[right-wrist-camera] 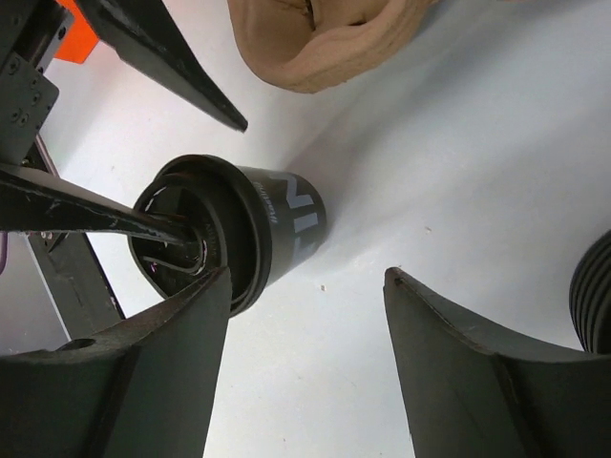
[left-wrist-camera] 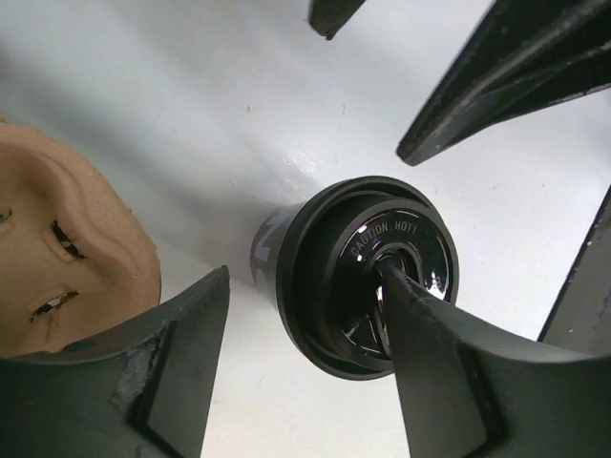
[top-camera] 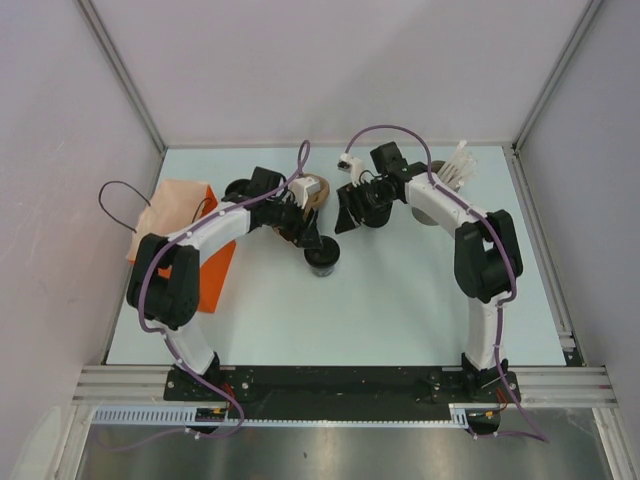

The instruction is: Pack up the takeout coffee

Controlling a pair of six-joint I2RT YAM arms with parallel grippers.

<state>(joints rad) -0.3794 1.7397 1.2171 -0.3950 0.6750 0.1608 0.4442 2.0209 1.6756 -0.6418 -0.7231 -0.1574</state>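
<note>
The takeout coffee (top-camera: 322,258) is a small black cup with a black lid, standing upright on the table near the middle. My left gripper (top-camera: 306,238) is just above it and open. In the left wrist view the lid (left-wrist-camera: 372,277) lies partly between the fingers, and the right finger (left-wrist-camera: 458,363) reaches over the lid's centre. My right gripper (top-camera: 350,210) hangs open to the cup's upper right. In the right wrist view the cup (right-wrist-camera: 272,224) sits just beyond its left finger's tip, with mostly bare table between the jaws.
An orange paper bag (top-camera: 185,230) lies at the left under my left arm. The brown pulp carrier (top-camera: 312,190) sits behind the cup, also seen as a pulp rim (left-wrist-camera: 67,248). A cylinder of white sticks (top-camera: 455,170) stands at the back right.
</note>
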